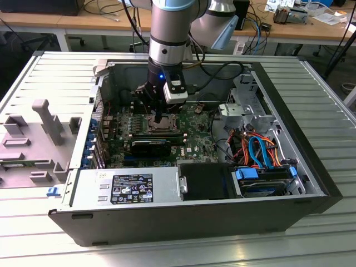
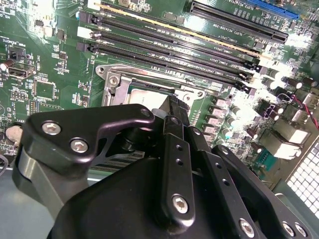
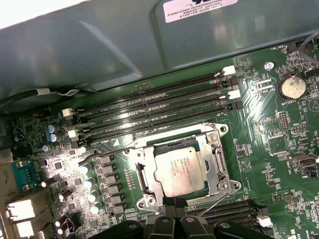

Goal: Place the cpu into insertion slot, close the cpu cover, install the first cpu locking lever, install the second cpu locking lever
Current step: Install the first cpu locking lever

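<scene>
The cpu (image 3: 179, 170), a dull silver square chip, lies flat in the insertion slot (image 3: 139, 201) on the green motherboard. The cpu cover (image 3: 219, 159), a silver frame with a square cut-out, lies down over the chip's edges. One thin wire lever (image 3: 107, 153) sticks out sideways from the socket; a second wire lever (image 3: 215, 200) slants off the opposite corner. My gripper (image 3: 175, 221) hovers at the socket's edge, fingers shut together with nothing seen between them. In the exterior view the gripper (image 1: 158, 118) points down onto the socket inside the open case. The gripper (image 2: 172, 107) hides much of the socket in the second wrist view.
Long black memory slots (image 3: 149, 107) run beside the socket. A black card (image 1: 151, 146) lies just in front of it. A silver power supply box (image 1: 128, 186), drive bays (image 1: 264, 178) and orange and blue cables (image 1: 256, 147) crowd the case. A grey fixture (image 1: 44, 128) sits at the exterior view's left.
</scene>
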{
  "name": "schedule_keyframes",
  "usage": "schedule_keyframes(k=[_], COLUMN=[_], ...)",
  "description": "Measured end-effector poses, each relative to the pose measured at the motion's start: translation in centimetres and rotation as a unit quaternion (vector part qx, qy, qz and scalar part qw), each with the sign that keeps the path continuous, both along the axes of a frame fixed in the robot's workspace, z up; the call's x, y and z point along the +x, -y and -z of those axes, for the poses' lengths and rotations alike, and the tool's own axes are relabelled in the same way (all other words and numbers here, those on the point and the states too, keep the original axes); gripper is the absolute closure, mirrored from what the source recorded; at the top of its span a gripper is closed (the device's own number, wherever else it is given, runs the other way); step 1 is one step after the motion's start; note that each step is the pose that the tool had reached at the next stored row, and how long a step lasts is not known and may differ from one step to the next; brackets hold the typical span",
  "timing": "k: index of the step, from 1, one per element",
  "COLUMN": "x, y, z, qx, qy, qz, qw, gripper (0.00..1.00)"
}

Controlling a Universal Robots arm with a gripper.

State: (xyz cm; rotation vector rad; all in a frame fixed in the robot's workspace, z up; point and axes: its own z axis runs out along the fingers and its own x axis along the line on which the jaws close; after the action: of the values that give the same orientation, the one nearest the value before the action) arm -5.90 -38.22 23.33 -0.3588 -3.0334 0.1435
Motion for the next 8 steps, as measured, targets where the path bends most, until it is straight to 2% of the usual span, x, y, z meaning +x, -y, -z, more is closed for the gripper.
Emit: schedule_keyframes(k=[8], x=[0.00], y=[0.00], z=[0.00], qx=[0.0005], qy=[0.0000], qz=[-0.004], qw=[1.0000], gripper=[0.89])
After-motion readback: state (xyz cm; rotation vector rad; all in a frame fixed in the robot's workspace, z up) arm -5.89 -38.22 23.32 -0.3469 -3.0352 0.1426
